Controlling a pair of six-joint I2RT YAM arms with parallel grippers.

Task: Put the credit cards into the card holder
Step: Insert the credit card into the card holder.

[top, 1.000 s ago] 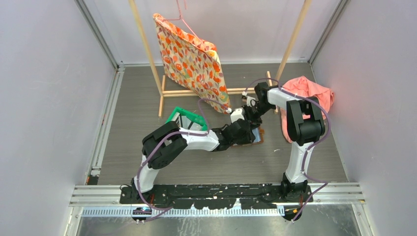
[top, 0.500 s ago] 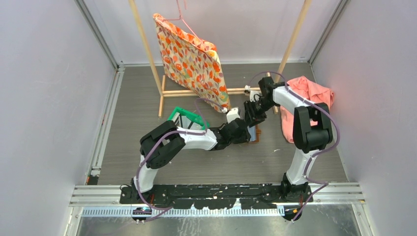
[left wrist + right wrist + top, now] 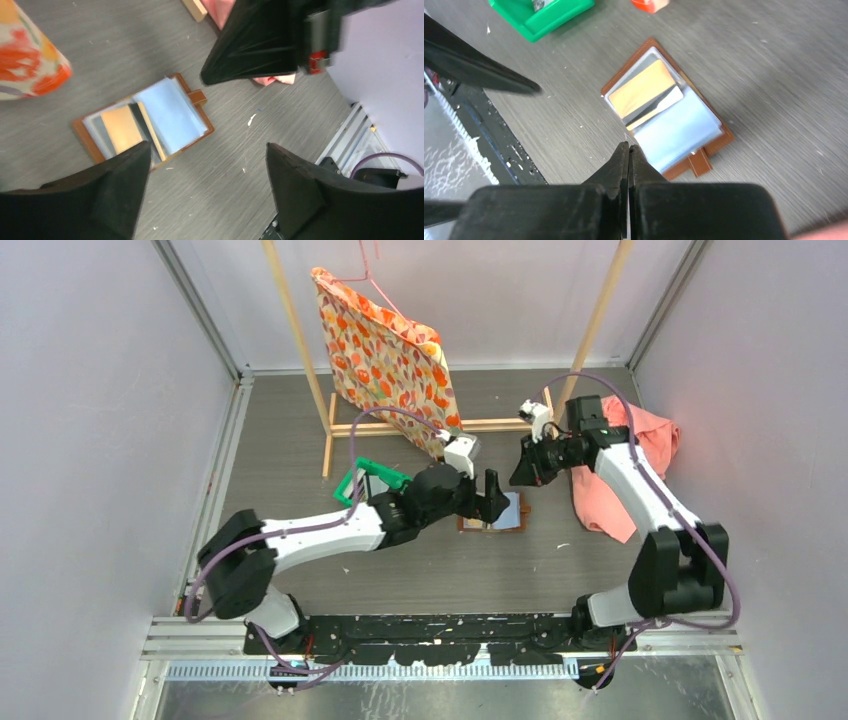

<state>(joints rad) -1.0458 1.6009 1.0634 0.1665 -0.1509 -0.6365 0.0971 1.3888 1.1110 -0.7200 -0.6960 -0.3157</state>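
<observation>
cut off: green bin [image 3: 549,20], upper left
blurred: card holder [image 3: 700,164], open on desk; credit cards [image 3: 644,89] overlapping inside
left fingers [image 3: 115,195]: wide, empty, over holder
right fingers [image 3: 619,167]: pressed together, empty

the wallet [image 3: 507,513] lies open and flat on the grey table [image 3: 420,570], with pale blue showing inside. the left gripper [image 3: 491,497] hangs over its left edge; the right gripper [image 3: 523,467] is just past its far side. a green bin [image 3: 362,473] sits to the left, half hidden by the left arm. a patterned bag [image 3: 385,355] hangs from a wooden rack [image 3: 298,335]. a pink cloth [image 3: 630,435] lies to the right.
</observation>
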